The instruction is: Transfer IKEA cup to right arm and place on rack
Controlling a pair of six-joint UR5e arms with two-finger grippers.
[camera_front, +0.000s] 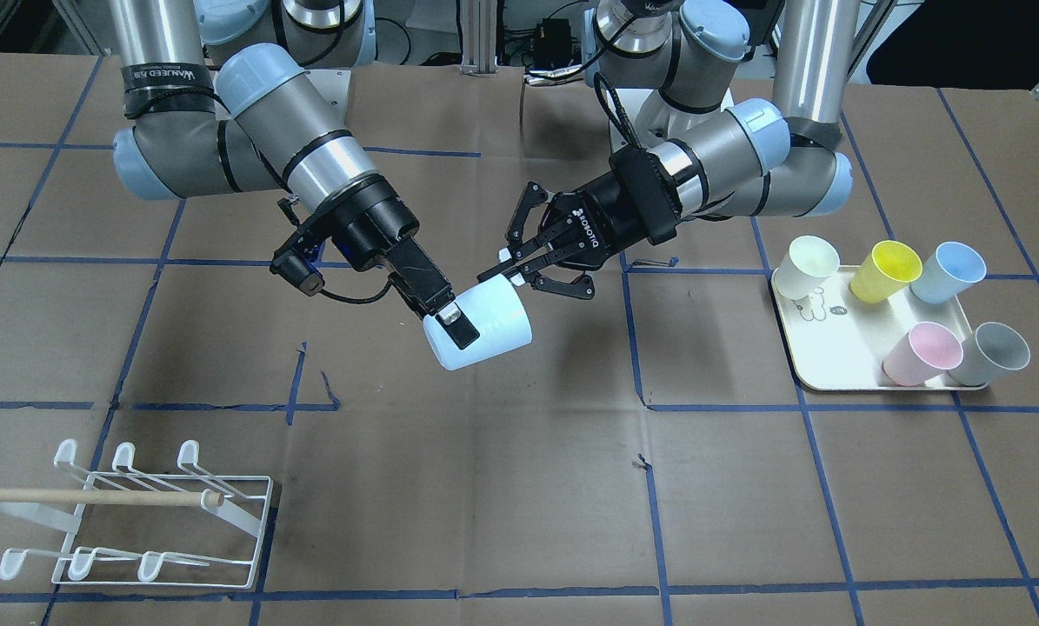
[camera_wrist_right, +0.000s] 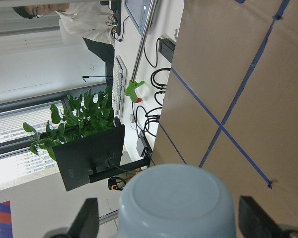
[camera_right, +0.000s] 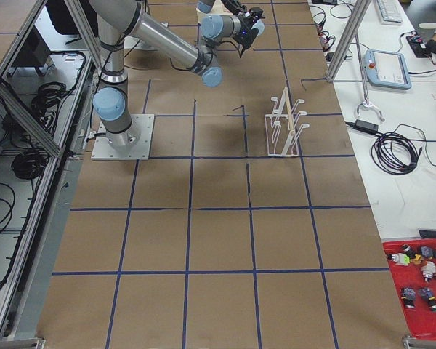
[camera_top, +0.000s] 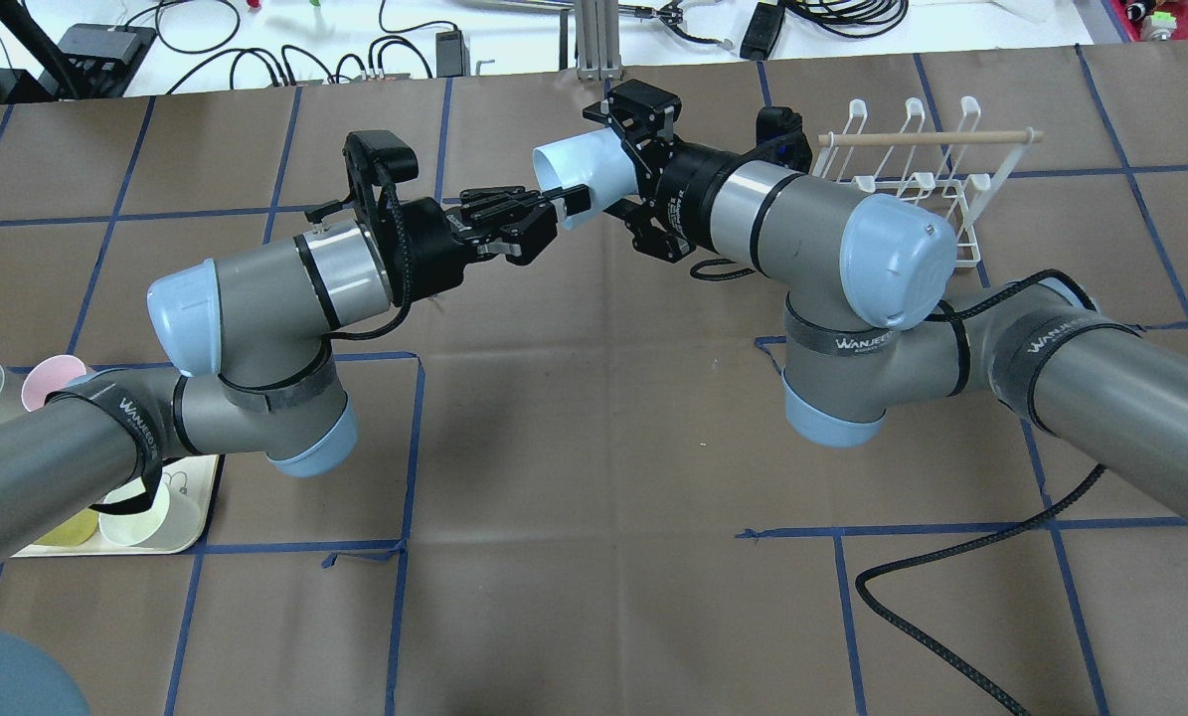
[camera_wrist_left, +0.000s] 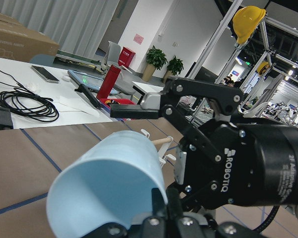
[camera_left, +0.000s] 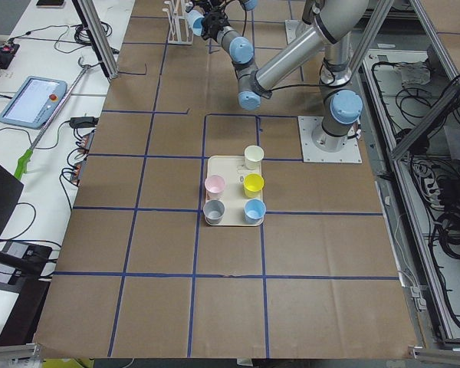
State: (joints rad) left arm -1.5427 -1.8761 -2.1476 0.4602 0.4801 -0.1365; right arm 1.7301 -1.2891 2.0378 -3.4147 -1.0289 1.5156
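The pale blue IKEA cup (camera_front: pixel 489 335) hangs on its side above the table's middle, also in the overhead view (camera_top: pixel 586 159). My left gripper (camera_front: pixel 502 268) is shut on its rim, one finger inside the mouth (camera_wrist_left: pixel 159 201). My right gripper (camera_front: pixel 451 329) straddles the cup's base end, open. In the left wrist view its upper finger (camera_wrist_left: pixel 134 110) stands a little off the cup wall (camera_wrist_left: pixel 109 178). In the right wrist view the cup's base (camera_wrist_right: pixel 179 198) sits between the spread fingers with gaps on both sides. The white wire rack (camera_front: pixel 136 513) with its wooden rod stands far off on the right arm's side.
A cream tray (camera_front: pixel 832 352) on the left arm's side holds several cups: cream, yellow, blue, pink, grey. A black cable (camera_top: pixel 951 597) from the right arm trails over the table. Blue tape lines mark a grid on the brown table cover.
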